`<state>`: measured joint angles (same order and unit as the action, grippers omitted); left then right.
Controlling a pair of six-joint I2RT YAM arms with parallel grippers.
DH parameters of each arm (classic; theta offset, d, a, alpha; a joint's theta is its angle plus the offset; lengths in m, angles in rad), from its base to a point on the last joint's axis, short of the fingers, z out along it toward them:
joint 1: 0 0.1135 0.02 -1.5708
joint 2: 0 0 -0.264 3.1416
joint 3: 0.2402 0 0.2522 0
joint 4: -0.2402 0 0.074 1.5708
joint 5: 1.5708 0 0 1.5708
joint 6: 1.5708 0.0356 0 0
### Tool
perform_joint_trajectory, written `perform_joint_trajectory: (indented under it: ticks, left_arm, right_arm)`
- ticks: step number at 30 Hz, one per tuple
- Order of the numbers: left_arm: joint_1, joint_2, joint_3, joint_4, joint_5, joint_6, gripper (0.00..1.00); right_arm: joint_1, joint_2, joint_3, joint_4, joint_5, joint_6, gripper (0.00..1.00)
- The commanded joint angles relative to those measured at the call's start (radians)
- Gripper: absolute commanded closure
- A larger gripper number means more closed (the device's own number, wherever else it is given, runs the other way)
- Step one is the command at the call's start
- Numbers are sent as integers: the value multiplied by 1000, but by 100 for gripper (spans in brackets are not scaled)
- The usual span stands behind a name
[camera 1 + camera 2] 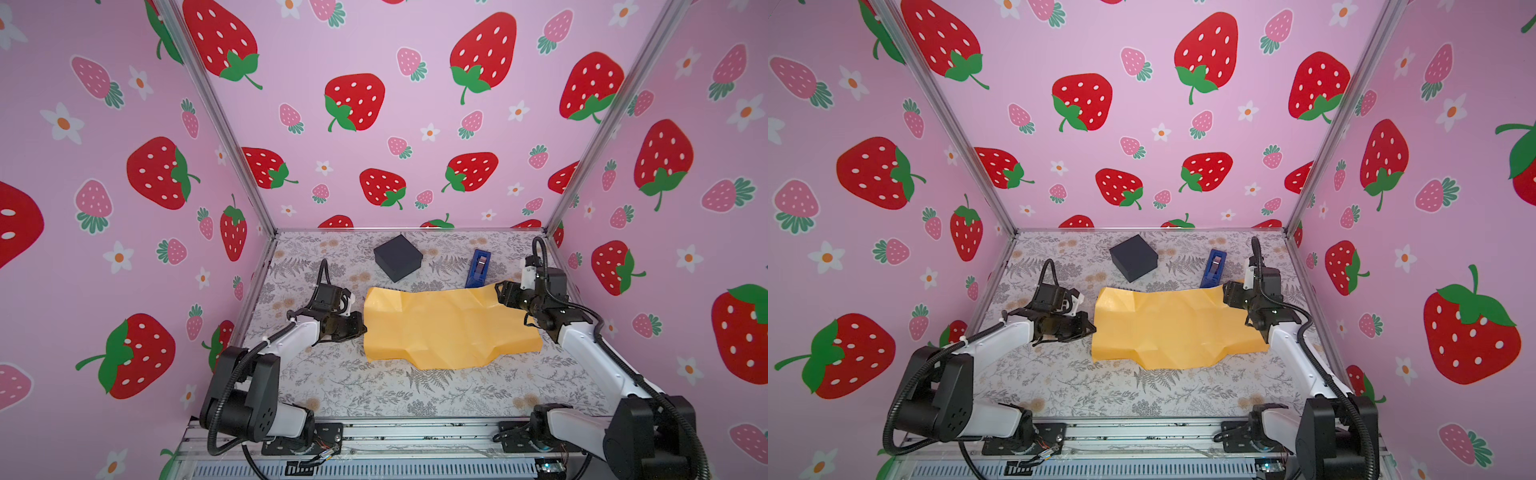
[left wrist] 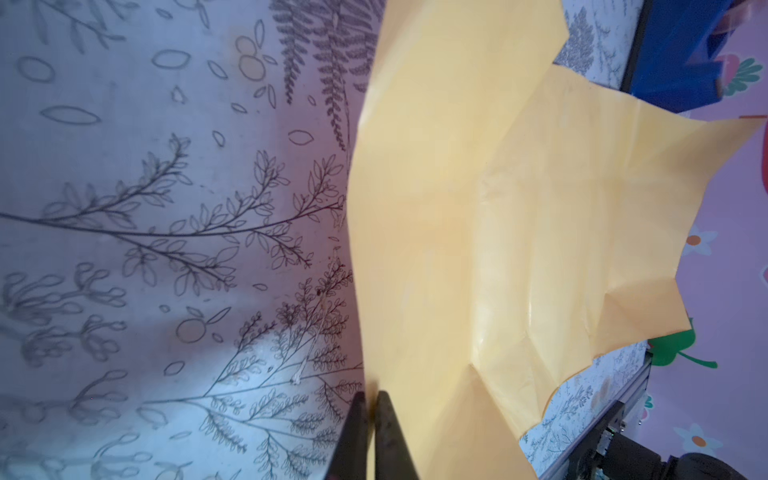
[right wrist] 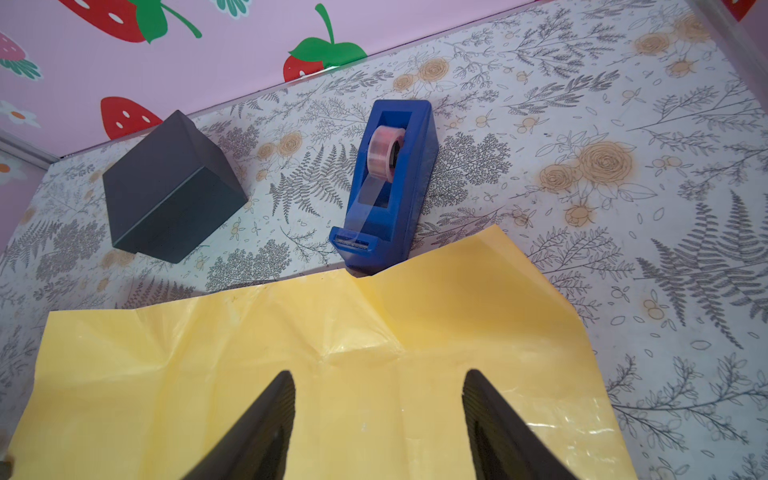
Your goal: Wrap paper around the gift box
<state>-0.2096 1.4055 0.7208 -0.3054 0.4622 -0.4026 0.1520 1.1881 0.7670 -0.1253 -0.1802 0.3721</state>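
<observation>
Start at the left of centre in both top views: your left gripper (image 1: 362, 328) (image 1: 1092, 328) lies low over the floral table (image 1: 332, 386), right at the left edge of the paper (image 1: 449, 328) (image 1: 1175, 328). In the left wrist view its fingertips (image 2: 384, 405) are pressed together, with a sliver of yellow showing between them, so it is pinching that edge.

The paper itself fills the middle of the frame. It is a creased sheet lying pale yellow-orange side up, spread across the table between your two grippers.

Above its upper left corner, in the upper centre of the table, stands the gift box (image 1: 398, 257) (image 1: 1133, 257). It is matte black and turned with one corner toward the camera. A strip of bare table separates it from the sheet.

To the right of the box is the blue tape dispenser (image 1: 478, 268) (image 1: 1213, 268). Its near end meets the paper's upper edge, and the right wrist view shows the sheet covering its foot (image 3: 390, 187).

Further right, your right gripper (image 1: 500, 293) (image 1: 1227, 293) (image 3: 376, 374) sits at the paper's upper right corner. Its jaws are spread wide over the sheet with nothing between them. The tips do not touch the paper.
</observation>
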Motion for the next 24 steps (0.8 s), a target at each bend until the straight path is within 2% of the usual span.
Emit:
perform_joint_trajectory:
  ticks: [1,8,14,15,16,18,21,24]
  left_arm:
    - [-1,-45,71,-126,-71,54,99]
    - [26,-114,118,-254,-163,94,100]
    - [147,-148,97,-232,-49,90,100]
    - [155,-144,93,-223,-24,85,98]
    - [157,-135,89,-206,5,77,84]
    - [156,-90,84,-174,87,62,71]
    - [153,-17,52,-102,160,19,62]
    - [152,28,7,-1,200,-20,58]
  right_arm:
    - [1,27,31,-40,-79,13,35]
    - [54,74,29,-17,-157,33,37]
    - [70,113,12,16,-187,63,38]
    - [70,116,12,14,-179,64,38]
    - [71,116,10,13,-173,61,38]
    - [69,118,4,20,-174,59,38]
    - [70,124,2,32,-195,65,37]
    - [71,120,-3,41,-212,77,37]
